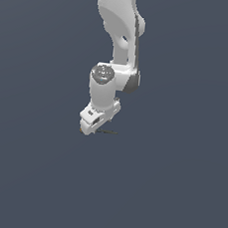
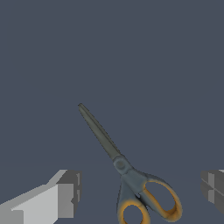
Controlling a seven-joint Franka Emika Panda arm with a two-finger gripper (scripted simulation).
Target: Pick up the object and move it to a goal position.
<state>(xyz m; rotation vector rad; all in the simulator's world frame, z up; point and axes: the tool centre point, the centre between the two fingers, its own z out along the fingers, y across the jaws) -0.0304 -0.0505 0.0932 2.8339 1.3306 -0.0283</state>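
The object is a pair of scissors (image 2: 124, 168) with thin dark blades and orange-brown ring handles, lying flat on the dark floor. In the wrist view it lies between my two fingers, whose pads (image 2: 65, 194) stand wide apart on either side of the handles, not touching it. My gripper (image 2: 140, 192) is open. In the exterior view the gripper (image 1: 88, 128) is low over the floor, and only the thin dark shaft of the scissors (image 1: 107, 132) shows beside it, toward the exterior view's right.
The white arm (image 1: 116, 46) comes down from the top of the exterior view. The dark grey floor (image 1: 167, 192) spreads around it with nothing else showing.
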